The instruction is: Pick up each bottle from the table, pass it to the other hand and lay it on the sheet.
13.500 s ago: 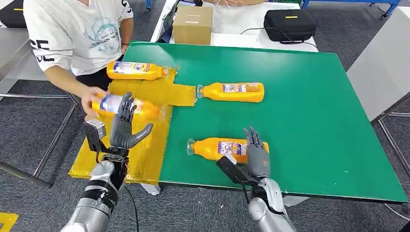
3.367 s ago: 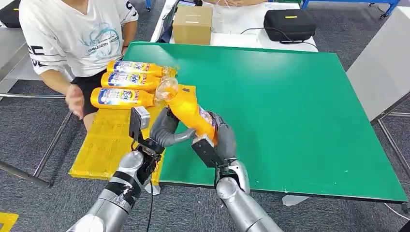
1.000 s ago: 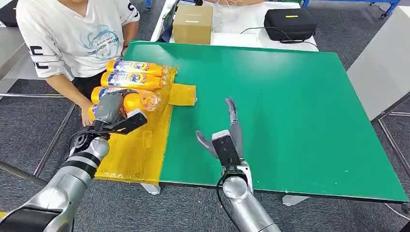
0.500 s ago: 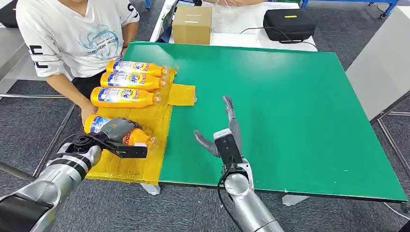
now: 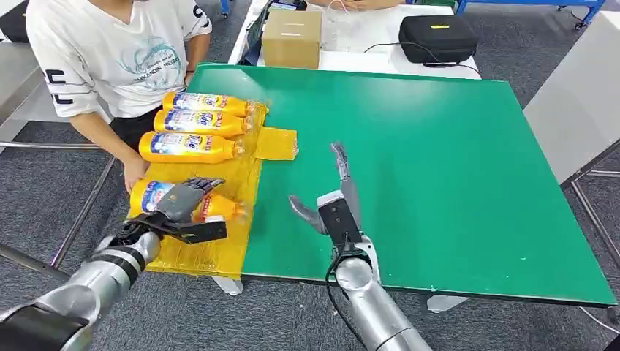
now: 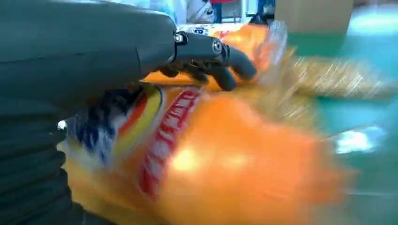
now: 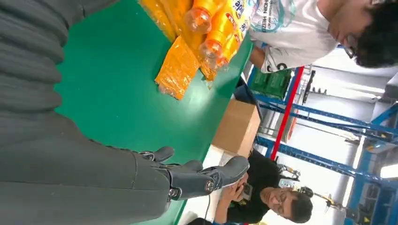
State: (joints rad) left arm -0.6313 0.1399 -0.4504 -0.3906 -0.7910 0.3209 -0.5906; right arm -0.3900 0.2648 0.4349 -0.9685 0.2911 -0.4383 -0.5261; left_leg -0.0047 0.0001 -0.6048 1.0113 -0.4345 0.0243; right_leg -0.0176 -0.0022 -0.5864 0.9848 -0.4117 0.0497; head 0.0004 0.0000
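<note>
Three orange bottles [image 5: 191,146] lie side by side on the far part of the yellow sheet [image 5: 219,248]. A fourth orange bottle [image 5: 213,208] lies on the sheet's near part, cap toward the green table. My left hand [image 5: 184,199] lies over it with its fingers stretched across the top and its thumb on the near side. In the left wrist view the fingers [image 6: 211,51] stand off the blurred bottle [image 6: 211,159]. My right hand [image 5: 335,191] hovers open over the green table [image 5: 439,183], holding nothing. The right wrist view shows its fingers [image 7: 206,178] and the bottle caps [image 7: 206,21].
A person [image 5: 110,51] sits at the table's left side, one hand [image 5: 134,172] close to the near bottle's base. A cardboard box [image 5: 291,36] and a black case [image 5: 439,36] stand on the white table behind. A sheet flap [image 5: 276,142] overlaps the green top.
My left hand has set the fourth bottle down on the sheet and its fingers have lifted straight over it. The right hand has moved up and sideways.
</note>
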